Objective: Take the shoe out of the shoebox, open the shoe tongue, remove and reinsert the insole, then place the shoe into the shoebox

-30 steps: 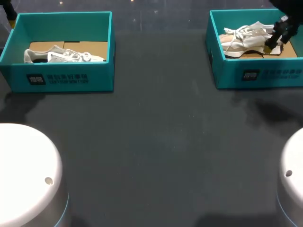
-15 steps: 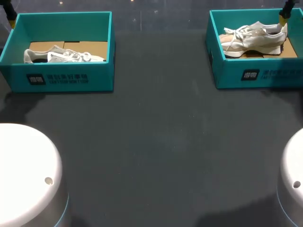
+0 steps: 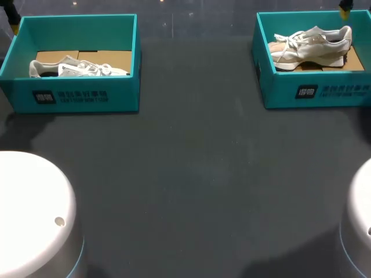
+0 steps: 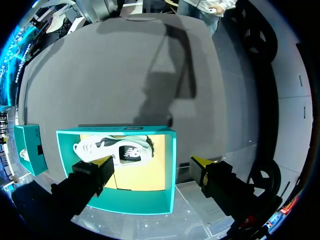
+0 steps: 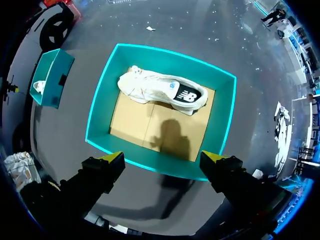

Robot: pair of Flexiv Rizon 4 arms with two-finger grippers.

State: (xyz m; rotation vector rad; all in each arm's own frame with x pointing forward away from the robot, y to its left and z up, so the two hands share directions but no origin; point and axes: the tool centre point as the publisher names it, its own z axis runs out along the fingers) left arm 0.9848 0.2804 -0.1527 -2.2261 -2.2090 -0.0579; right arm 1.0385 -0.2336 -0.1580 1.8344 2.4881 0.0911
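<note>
A white shoe (image 3: pixel 78 68) lies in the left teal shoebox (image 3: pixel 75 95), and a beige shoe (image 3: pixel 310 46) lies in the right teal shoebox (image 3: pixel 324 92). My left gripper (image 4: pixel 152 164) hangs open high above the left shoebox (image 4: pixel 140 202), with the white shoe (image 4: pixel 115 150) below it. My right gripper (image 5: pixel 164 159) is open high over the near wall of the right shoebox (image 5: pixel 95 112), clear of the beige shoe (image 5: pixel 160 90). In the head view only a yellow tip of each shows: the left fingertip (image 3: pixel 13 24) and the right fingertip (image 3: pixel 345 6).
Both boxes stand at the far side of the dark table (image 3: pixel 191 174), with cardboard floors beneath the shoes. Two white arm bases (image 3: pixel 35 214) sit at the near corners. From the right wrist, the left shoebox (image 5: pixel 50 77) shows off to the side.
My right gripper has moved away at the same height, from in front of the beige shoe's heel to the far edge of the view. The shoe stayed in the box. My left arm has not moved.
</note>
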